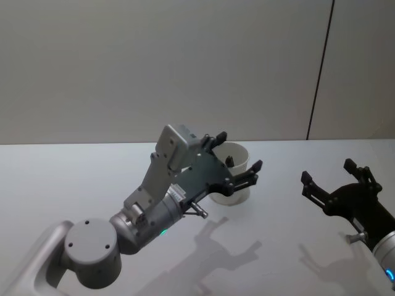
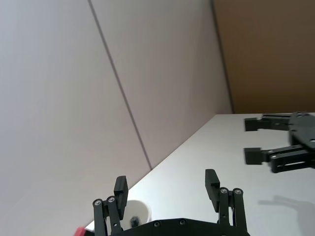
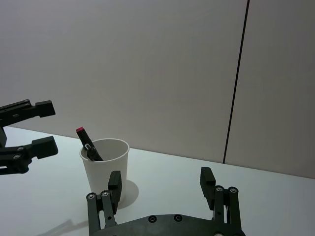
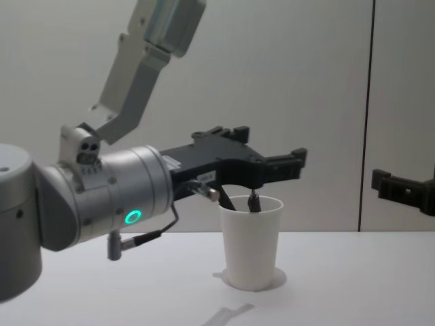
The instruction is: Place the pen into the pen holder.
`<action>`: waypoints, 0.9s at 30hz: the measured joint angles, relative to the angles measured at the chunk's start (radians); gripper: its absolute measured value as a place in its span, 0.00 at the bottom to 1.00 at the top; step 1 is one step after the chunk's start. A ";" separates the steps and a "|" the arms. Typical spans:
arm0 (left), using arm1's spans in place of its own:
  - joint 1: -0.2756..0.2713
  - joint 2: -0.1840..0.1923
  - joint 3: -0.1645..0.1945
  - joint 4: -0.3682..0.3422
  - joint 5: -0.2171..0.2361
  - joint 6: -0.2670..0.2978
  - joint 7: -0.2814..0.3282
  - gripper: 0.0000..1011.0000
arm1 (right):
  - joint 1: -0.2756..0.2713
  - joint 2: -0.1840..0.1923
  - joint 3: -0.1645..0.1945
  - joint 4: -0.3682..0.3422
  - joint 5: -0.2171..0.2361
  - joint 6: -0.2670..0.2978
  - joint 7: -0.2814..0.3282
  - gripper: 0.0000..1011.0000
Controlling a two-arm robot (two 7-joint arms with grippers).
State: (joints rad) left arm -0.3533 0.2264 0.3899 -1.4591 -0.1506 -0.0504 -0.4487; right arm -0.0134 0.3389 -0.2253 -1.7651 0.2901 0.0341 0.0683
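pen (image 3: 89, 145) standing tilted in cup (image 3: 104, 169), red end up | left end effector (image 1: 237, 159) spread, empty, over rim | right end effector (image 1: 330, 176) spread, idle at 3 o'clock

I saw soft, even room light from above — no glare on the white table (image 1: 74, 179). Both grippers cast pale grey shadows toward me in the head view, and the cup (image 4: 250, 241) threw a faint one at its base. Focus was fair — distant edges slightly soft.
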 joint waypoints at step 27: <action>0.096 0.128 0.054 -0.138 -0.042 0.054 0.359 0.99 | -0.001 -0.001 -0.001 -0.002 -0.003 0.000 -0.002 0.99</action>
State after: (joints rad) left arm -0.2574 0.3544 0.4435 -1.5966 -0.1923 0.0031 -0.0899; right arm -0.0147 0.3375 -0.2258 -1.7669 0.2872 0.0341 0.0667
